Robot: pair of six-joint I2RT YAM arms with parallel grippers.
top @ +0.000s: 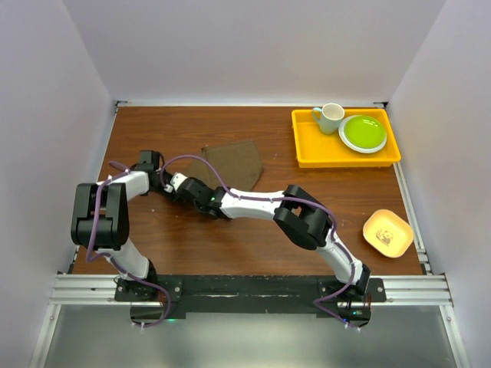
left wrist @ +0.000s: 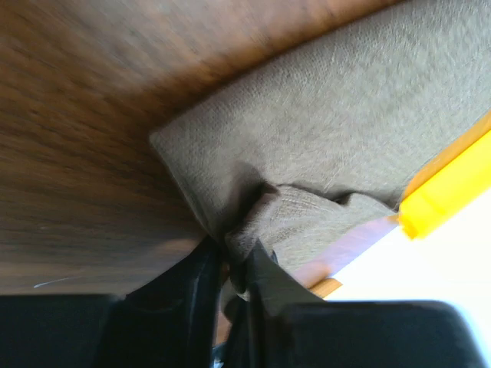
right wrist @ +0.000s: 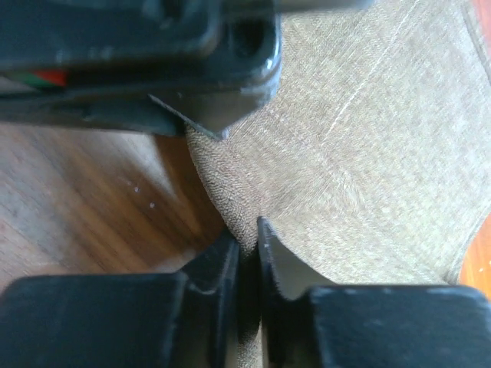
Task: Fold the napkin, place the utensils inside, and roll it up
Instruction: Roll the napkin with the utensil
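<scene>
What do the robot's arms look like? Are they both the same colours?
Yes, they match. The left arm and right arm are each smooth white tubes joined by chunky black blocks. A thin purple cable loops along each. Their fingers are black and pointed.

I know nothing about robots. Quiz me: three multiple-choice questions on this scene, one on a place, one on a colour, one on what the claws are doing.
1. Where is the mug? A in the tray; B on the floor; C on an arm.
2. The plate is: A red; B green; C blue.
3. The left gripper and right gripper are: A wide open; B shut on the napkin; C holding spoons.
Answers: A, it stands beside the plate there; B, lime green from above; B, wrist views show cloth pinched.
</scene>
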